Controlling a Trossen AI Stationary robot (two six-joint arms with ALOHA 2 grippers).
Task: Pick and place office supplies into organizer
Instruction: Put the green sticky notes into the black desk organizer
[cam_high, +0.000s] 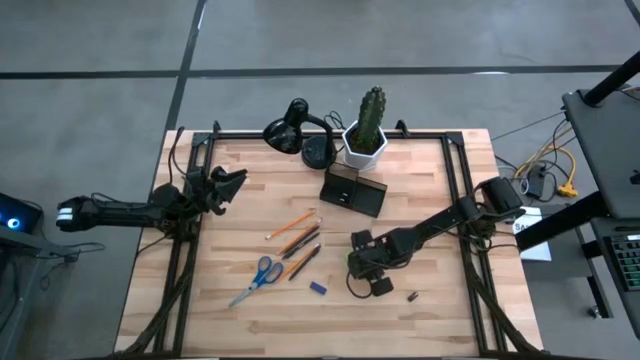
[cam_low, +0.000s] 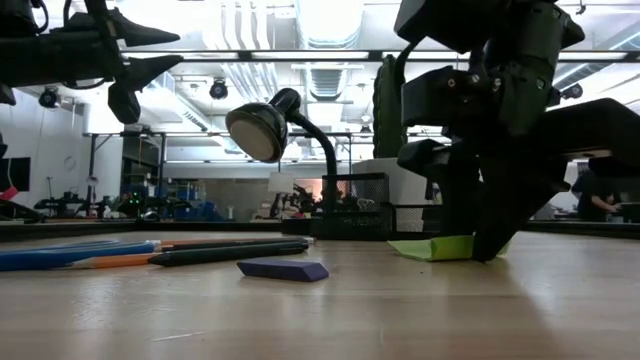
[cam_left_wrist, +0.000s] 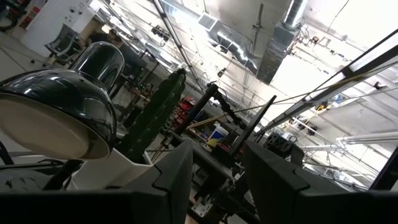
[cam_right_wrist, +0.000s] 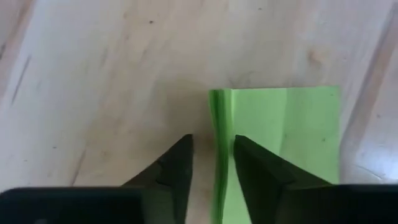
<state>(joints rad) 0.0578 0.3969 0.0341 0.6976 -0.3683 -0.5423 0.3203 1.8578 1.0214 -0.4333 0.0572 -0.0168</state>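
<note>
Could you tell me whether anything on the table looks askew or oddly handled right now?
Yes: the green sticky-note pad under the right gripper looks odd. Its fingers straddle one edge, and in the low view that pad sits bent, one side lifted off the table. Everything else lies flat.

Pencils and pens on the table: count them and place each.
5. An orange pencil lies nearest the organizer, then another with a dark pen beside it, and a second such pair by the scissors. Another could be hidden among them.
</note>
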